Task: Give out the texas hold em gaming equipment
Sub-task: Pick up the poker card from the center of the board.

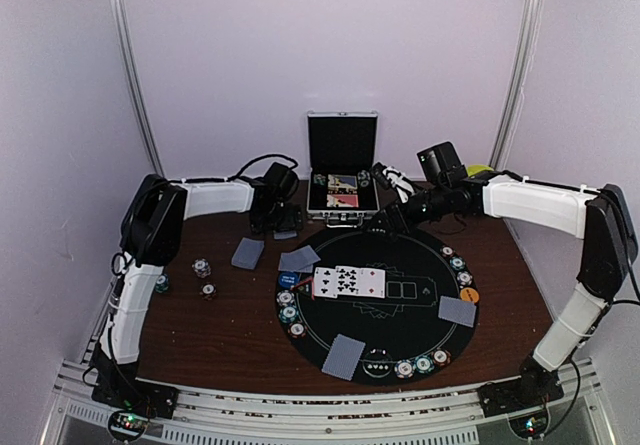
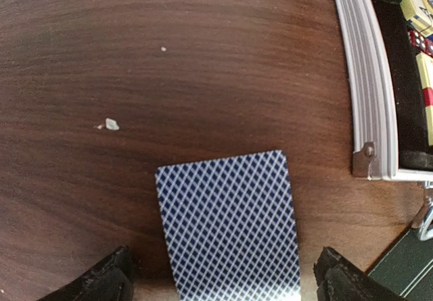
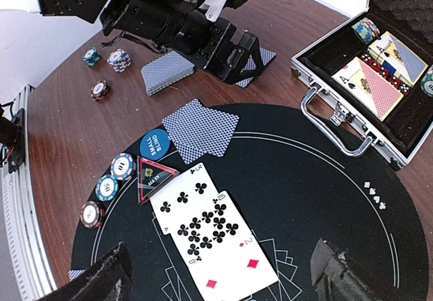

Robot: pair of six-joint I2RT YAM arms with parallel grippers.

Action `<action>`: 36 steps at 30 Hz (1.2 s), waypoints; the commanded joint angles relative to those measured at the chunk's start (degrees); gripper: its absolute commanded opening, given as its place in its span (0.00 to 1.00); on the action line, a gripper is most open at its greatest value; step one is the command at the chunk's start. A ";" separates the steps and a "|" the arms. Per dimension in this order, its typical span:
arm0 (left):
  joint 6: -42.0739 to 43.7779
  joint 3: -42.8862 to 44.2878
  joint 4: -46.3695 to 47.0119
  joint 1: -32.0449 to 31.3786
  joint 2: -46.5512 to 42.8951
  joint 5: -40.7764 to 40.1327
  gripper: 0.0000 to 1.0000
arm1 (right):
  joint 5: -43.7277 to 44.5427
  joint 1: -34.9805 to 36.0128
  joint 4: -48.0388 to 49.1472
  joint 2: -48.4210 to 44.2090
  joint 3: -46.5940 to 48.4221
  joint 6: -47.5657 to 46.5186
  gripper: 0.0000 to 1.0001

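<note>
Dealing step, prob: L pincer (image 2: 223, 274) spread wide over face-down card (image 2: 230, 220) on table (image 2: 135, 57), 8 o'clock of case (image 1: 343, 145). R pincer (image 3: 216, 274) spread too, empty, 12 o'clock of mat (image 1: 420, 327). Next: lower, pinch card edge

Three face-up white playing cards (image 1: 349, 282) are counted on the round black mat (image 1: 400, 327), three striped-edge chips (image 1: 201, 267) left of it.

Looking down from my right wrist, I read "SMALL BLIND" on the blue round button (image 3: 154, 143). On the triangular marker (image 3: 153, 176) just beside it I read, I think, "ALL IN". The face-up card with red diamonds (image 3: 233, 264) carries a 2.
</note>
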 commanded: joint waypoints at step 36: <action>-1.08 3.61 -9.30 -4.22 6.71 -4.74 0.77 | -1.46 -0.39 2.17 -3.58 -1.33 1.28 0.92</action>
